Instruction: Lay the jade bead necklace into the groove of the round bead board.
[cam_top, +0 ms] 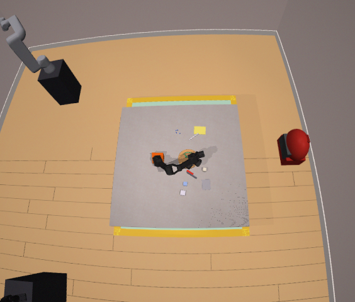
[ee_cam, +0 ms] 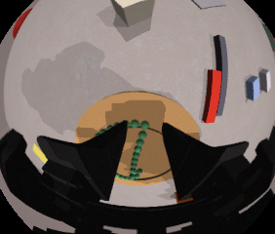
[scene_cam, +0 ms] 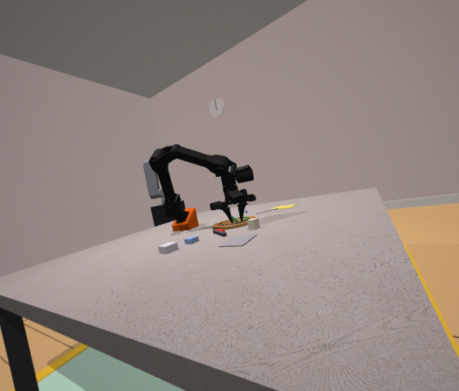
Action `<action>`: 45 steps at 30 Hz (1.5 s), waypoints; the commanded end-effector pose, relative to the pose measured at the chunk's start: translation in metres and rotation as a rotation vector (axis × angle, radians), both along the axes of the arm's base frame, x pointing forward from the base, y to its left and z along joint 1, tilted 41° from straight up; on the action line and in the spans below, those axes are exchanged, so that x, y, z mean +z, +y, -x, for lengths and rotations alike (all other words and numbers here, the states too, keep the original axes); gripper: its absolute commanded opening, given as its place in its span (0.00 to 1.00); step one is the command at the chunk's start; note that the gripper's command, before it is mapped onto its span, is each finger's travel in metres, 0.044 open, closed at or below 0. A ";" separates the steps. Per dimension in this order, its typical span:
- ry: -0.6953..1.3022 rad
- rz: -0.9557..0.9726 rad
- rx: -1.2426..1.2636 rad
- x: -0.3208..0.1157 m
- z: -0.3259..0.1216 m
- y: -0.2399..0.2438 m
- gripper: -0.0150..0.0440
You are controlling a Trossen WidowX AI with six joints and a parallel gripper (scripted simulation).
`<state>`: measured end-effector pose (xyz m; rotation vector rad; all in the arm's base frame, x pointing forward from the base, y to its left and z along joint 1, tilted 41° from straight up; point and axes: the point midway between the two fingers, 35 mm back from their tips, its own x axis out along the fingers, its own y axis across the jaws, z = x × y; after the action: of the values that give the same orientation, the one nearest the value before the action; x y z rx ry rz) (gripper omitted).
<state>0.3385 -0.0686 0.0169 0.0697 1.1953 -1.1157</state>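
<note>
Exterior view first: the round board lies under the arm, and the gripper stands over it, fingers parted with nothing pinched between them. Across the board lies the jade necklace, one strand cutting straight over the middle, so I'd judge the laying half done, that strand next wanting to be nudged or regripped outward to the groove. From where I am the fingers hide part of the beads, and I can't tell which sit down in the groove.
</note>
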 end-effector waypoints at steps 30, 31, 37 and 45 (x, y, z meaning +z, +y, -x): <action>0.005 0.003 0.004 0.003 0.001 0.003 1.00; 0.005 0.003 0.004 0.003 0.001 0.003 1.00; -0.011 0.003 -0.014 0.008 0.002 0.012 0.87; -0.049 0.006 -0.059 0.020 0.005 0.032 0.51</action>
<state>0.3316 -0.0384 0.0338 0.1065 1.1648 -1.1552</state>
